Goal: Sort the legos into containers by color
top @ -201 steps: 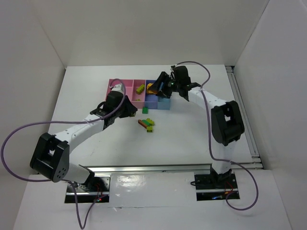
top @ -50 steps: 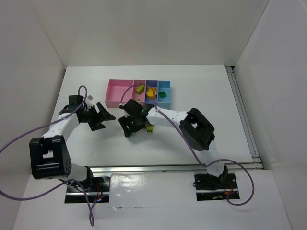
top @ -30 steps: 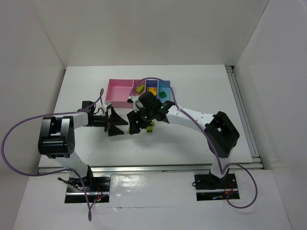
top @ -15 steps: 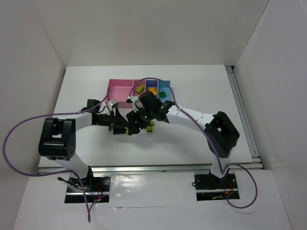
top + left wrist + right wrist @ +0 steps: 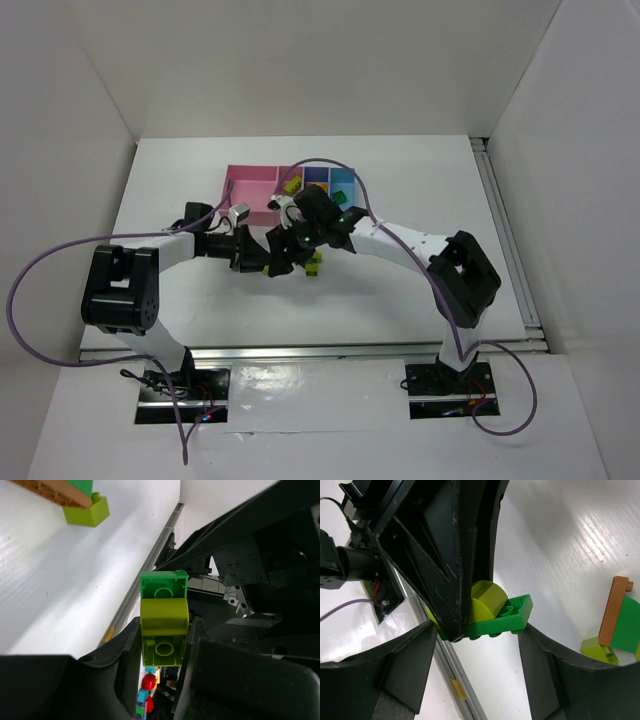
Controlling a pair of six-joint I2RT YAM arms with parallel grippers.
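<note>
Moved: left gripper has swung in from the table's left to meet the right gripper mid-table.
Left grip: fingers closing in, now seemingly pinching the yellow-green brick.
Right grip: opening to let go of the green brick stuck to it.
Where: between both grippers, near the bins, not in one.
Meaning: probably handing the bricks to the left gripper before sorting.

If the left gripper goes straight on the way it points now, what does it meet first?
The joined green bricks, already inside the left gripper; behind them, probably the right gripper letting them go. Depth is unclear.
</note>
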